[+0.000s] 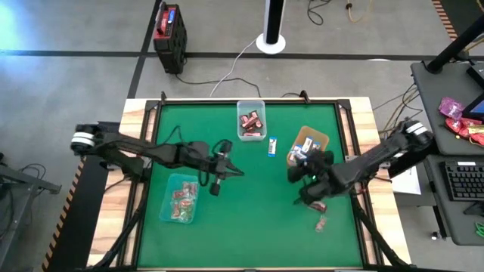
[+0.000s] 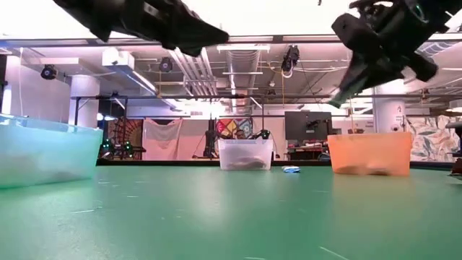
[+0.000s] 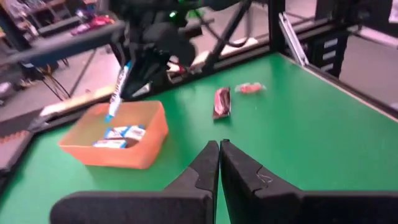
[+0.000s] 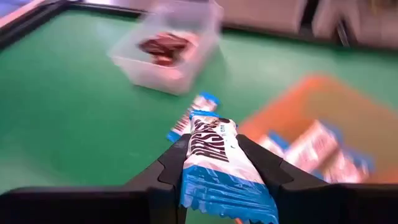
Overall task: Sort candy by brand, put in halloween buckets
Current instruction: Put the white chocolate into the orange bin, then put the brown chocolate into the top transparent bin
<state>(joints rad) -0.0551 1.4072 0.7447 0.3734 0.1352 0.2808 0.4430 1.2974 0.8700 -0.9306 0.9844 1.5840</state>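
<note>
A green table mat (image 1: 249, 204) framed by pale wood, in a workshop with a grey floor; the brown tray (image 1: 321, 140) serves as landmark. The right gripper (image 1: 301, 168) hangs just above the tray's near edge, its fingers (image 4: 264, 165) pinching a blue-and-white candy bar (image 4: 214, 163) (seen end-down over the tray (image 3: 149, 140) from the left wrist camera, bar (image 3: 118, 90)). More blue-and-white pieces (image 3: 118, 132) lie inside the tray. One further blue-and-white piece (image 1: 272, 146) lies on the mat just beside the tray, between it and the clear tub (image 1: 251, 121), which holds dark red pieces (image 1: 250, 121). On the tray's near side, well apart from it, a dark red bar (image 1: 318, 205) and a clear-pinkish piece (image 1: 321, 224) lie loose on the mat. The teal tub (image 1: 180, 198), far across the mat from the tray, holds pinkish pieces with red and green. The left gripper (image 1: 214, 187) hovers beside the teal tub, fingers (image 3: 205, 168) pressed together and holding nothing.
</note>
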